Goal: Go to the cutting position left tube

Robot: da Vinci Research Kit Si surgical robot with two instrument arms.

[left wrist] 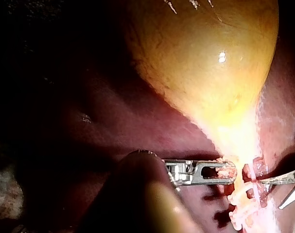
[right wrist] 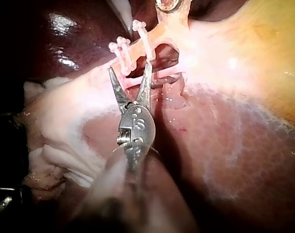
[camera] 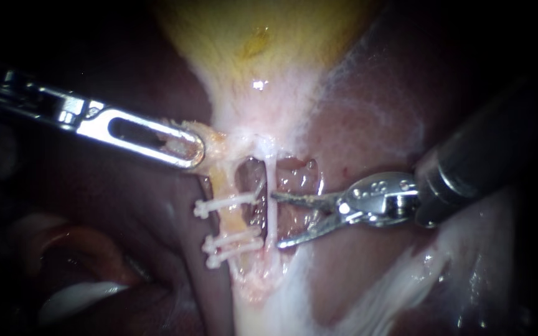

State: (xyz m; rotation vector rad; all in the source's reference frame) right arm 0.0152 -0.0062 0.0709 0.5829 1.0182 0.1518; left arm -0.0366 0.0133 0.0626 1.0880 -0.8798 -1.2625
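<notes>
L instrument (camera: 189,148) is clamped on neck tissue (camera: 219,138) under gallbladder (camera: 263,37), prob. pulling left tube (camera: 235,224) taut and exposed. R instrument (camera: 276,220), blades apart, straddles thin right tube (camera: 269,180), short of the gap betw. clips (camera: 225,204).

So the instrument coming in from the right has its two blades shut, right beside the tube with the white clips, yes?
Not quite: the right instrument's blades are open, with a clear gap between them, as the endoscope view shows and the right wrist view confirms. The rest holds: they sit right beside the tube with the white clips.
</notes>
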